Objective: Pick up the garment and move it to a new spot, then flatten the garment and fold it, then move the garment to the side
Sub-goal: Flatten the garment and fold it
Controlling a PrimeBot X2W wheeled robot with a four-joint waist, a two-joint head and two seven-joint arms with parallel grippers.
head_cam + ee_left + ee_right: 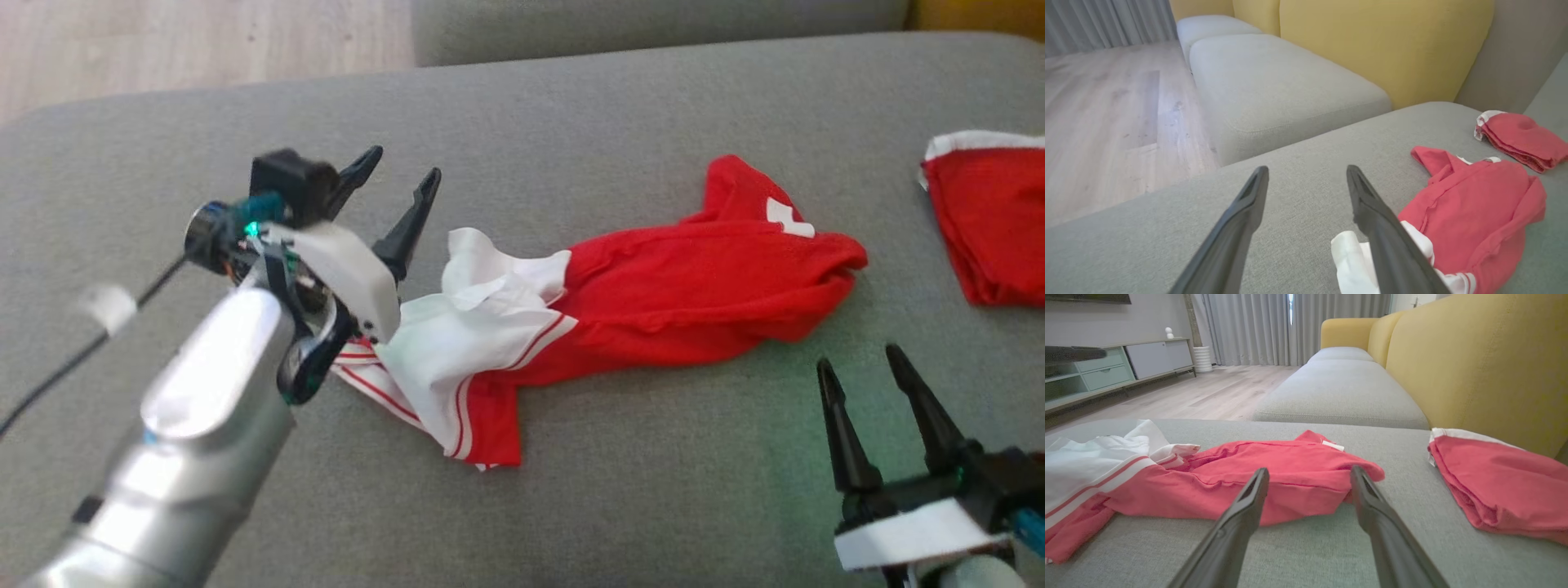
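Head view: two cloth pieces lie on one grey woven cushion [571, 106], a crumpled red-and-white garment [653, 286] mid-cushion and a folded red piece [988, 229] at its right edge. Left gripper [406, 162] and right gripper [859, 357] each spread two tapered fingers, empty.

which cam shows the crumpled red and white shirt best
The head view: nearly the whole garment shows from above. The left wrist view hides its white end behind a finger; the right wrist view sees it low, side-on, one end cut off.
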